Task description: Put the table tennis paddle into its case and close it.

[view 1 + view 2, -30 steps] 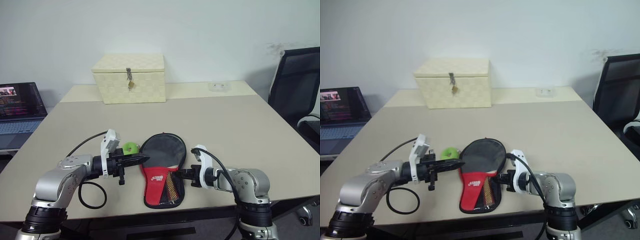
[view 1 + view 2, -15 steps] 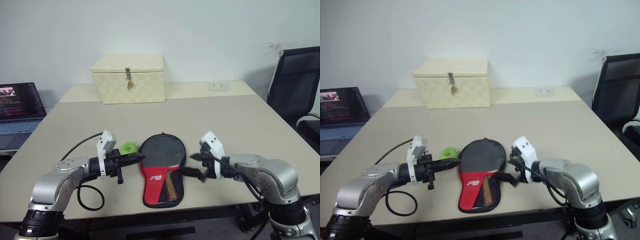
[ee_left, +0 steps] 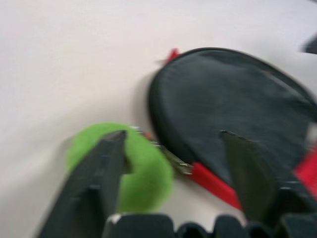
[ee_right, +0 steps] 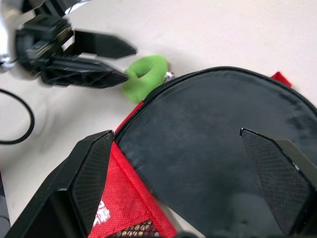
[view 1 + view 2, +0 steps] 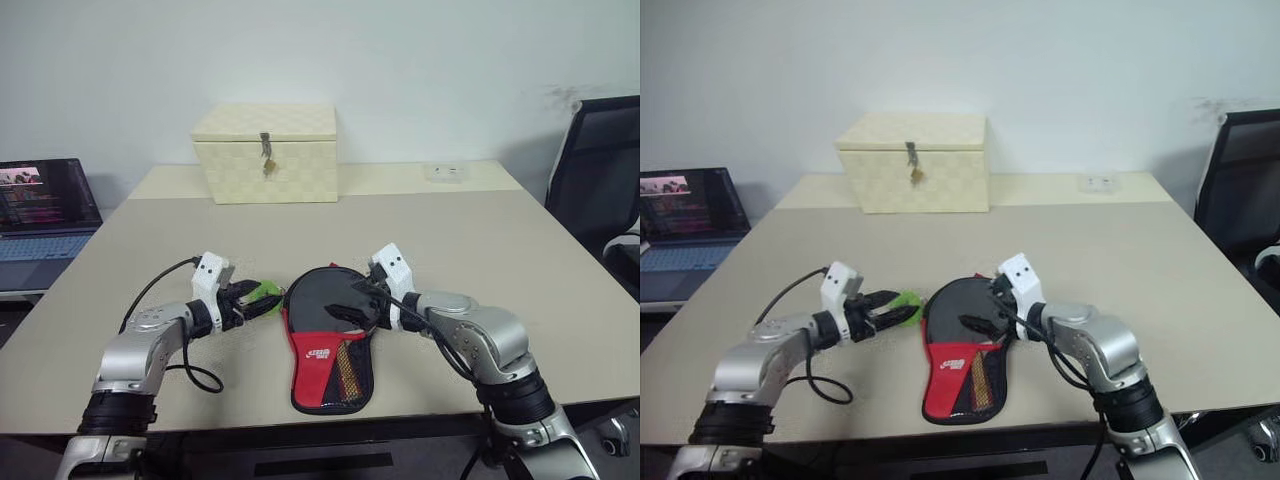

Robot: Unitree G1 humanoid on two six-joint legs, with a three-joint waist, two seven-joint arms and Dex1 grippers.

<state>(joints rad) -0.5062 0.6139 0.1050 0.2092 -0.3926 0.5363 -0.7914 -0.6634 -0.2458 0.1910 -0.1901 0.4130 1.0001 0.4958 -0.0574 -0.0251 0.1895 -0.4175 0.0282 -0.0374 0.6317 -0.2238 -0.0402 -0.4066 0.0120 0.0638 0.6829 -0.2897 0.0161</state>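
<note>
Case: the black and red case (image 5: 331,345) lies flat near the front edge of the table (image 5: 480,250), round end far, red handle end near, a mesh panel on its near half.
Paddle: no table tennis paddle can be made out apart from the case; whether it sits inside cannot be told.
Left gripper: the left gripper (image 5: 262,300) hangs with fingers spread just left of the case's round end.
Right gripper: the right gripper (image 5: 352,301) hovers over the round black end, fingers wide apart, holding nothing.
Green piece: a small green piece (image 4: 144,76) lies on the table beside the case's left rim, at the left fingertips.
Behind: a cream woven latched box (image 5: 268,153) stands well back, a small white object (image 5: 443,172) to its right.
Surroundings: a laptop (image 5: 45,210) at far left, a black chair (image 5: 598,180) at right, a plain pale wall.
</note>
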